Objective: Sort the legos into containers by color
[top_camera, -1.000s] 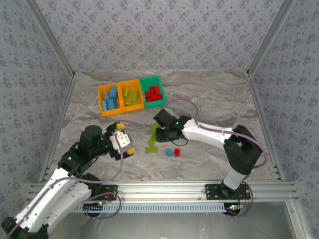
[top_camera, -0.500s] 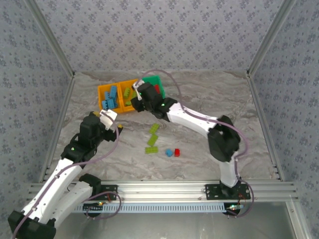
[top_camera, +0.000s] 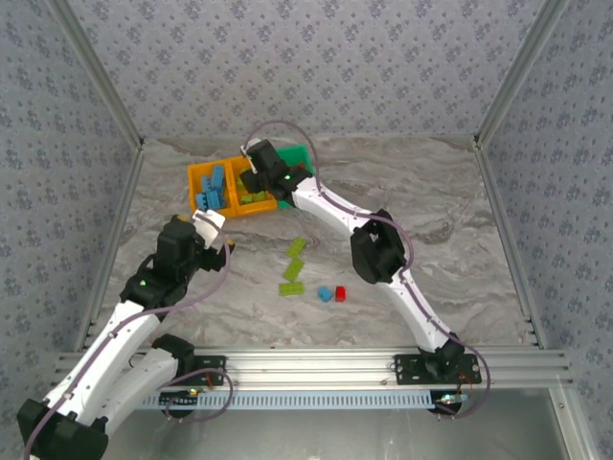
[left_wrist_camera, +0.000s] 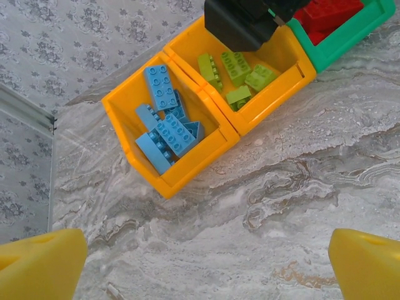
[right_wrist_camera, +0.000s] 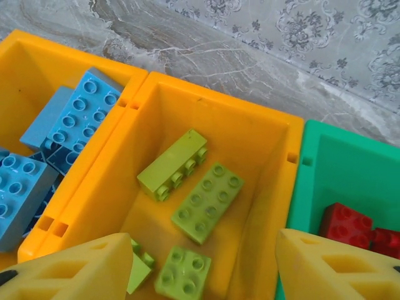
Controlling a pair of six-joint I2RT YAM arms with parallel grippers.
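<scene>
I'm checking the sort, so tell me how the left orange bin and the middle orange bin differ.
The left orange bin holds light blue bricks; the middle orange bin holds lime green bricks. The right gripper hangs over the middle one, jaws open, not the left one. Both are orange, open-topped and joined side by side.
</scene>
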